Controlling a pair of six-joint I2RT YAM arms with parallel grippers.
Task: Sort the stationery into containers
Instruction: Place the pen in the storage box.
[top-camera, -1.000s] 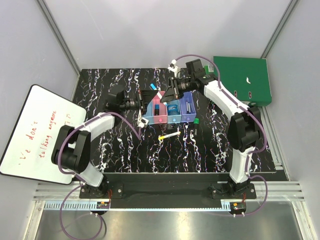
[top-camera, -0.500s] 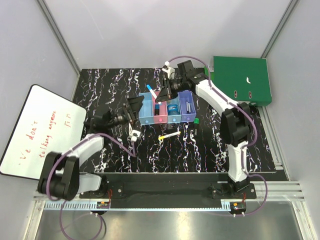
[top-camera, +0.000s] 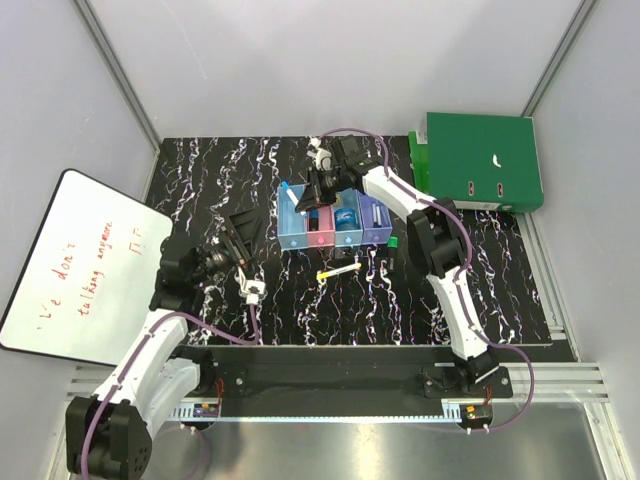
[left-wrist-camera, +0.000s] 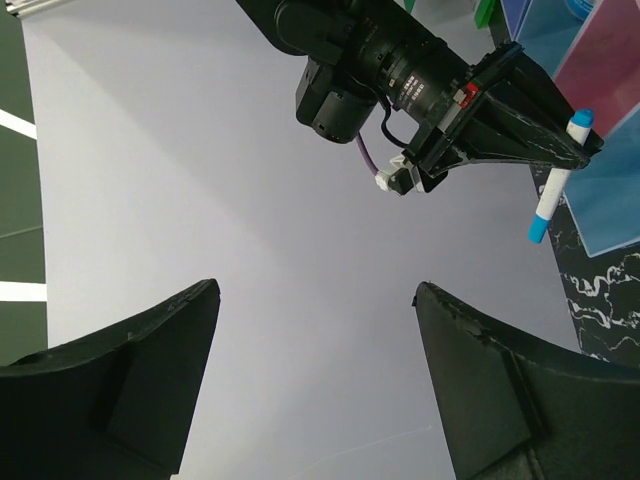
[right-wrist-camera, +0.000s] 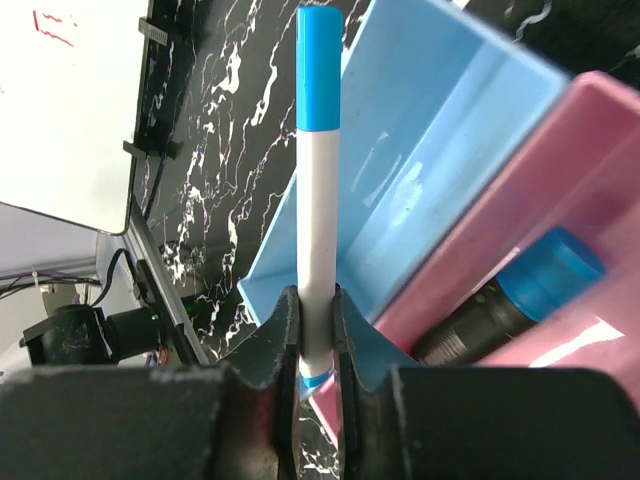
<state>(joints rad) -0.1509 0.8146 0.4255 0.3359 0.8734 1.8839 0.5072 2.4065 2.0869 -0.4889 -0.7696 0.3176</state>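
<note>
We see the right end effector (right-wrist-camera: 315, 310) closed firmly on the white marker (right-wrist-camera: 318, 200). It pinches the marker near the tail, so most of the barrel and the blue cap stick out beyond the fingers. We judge that this low grip leaves the long end free to tip into a bin. From above, the marker (top-camera: 292, 197) hangs over the far edge of the leftmost light blue bin (top-camera: 293, 232), the end of a row of four joined bins. It is above the bin, not yet inside it, and we cannot tell whether it touches the wall. Next door, the pink bin (right-wrist-camera: 575, 160) already holds a dark pen with a blue end (right-wrist-camera: 520, 295), which may be why this one is aimed at the neighbouring bin.

The left end effector (left-wrist-camera: 315, 290) is spread wide with nothing between its fingers. It sits well apart from the bins, which we take as leaving room for the right arm.

A yellow-and-white pen (top-camera: 338, 271) and a green-capped marker (top-camera: 394, 241) lie loose on the surface (top-camera: 220, 170), near the row, and have not been sorted yet.
</note>
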